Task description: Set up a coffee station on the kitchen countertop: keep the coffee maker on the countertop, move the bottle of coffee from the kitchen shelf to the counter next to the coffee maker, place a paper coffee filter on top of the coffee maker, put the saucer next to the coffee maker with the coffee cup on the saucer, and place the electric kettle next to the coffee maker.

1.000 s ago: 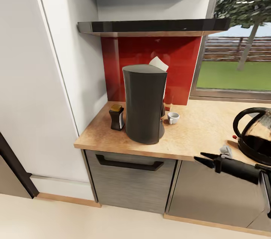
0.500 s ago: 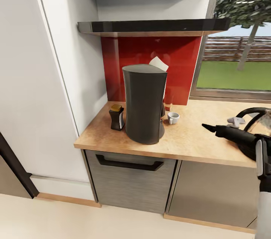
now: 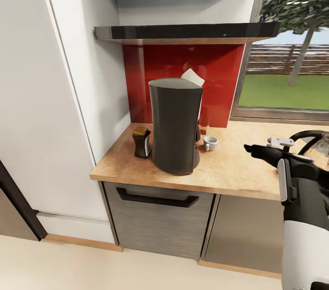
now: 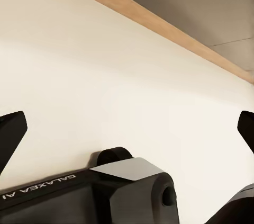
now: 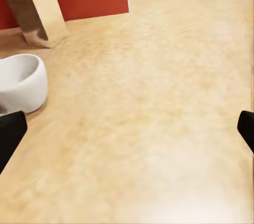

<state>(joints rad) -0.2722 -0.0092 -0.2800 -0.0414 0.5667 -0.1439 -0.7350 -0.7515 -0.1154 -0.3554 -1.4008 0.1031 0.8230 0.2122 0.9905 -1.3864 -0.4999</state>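
Note:
The tall dark coffee maker (image 3: 176, 125) stands on the tan kitchen countertop (image 3: 228, 169). A white paper coffee filter (image 3: 192, 77) pokes up at its top rear corner. The bottle of coffee (image 3: 141, 142) stands on the counter just left of the machine, and the white coffee cup (image 3: 210, 142) sits on the wood to its right. The saucer is out of view. My right gripper (image 3: 249, 148) hovers open over the counter, right of the cup (image 5: 21, 83). My arm covers much of the electric kettle (image 3: 307, 134). The left gripper (image 4: 129, 128) is open and holds nothing.
The glossy black kitchen shelf (image 3: 183, 31) hangs above a red backsplash (image 3: 183, 75). A white tall cabinet (image 3: 59, 98) borders the counter on the left, and a window (image 3: 288, 79) lies to the right. The left wrist view looks at cream floor (image 4: 106, 75) and a plinth (image 4: 159, 20).
My right arm has risen from the counter's front edge and swung in over the worktop toward the cup, now covering more of the kettle. Nothing on the counter has moved.

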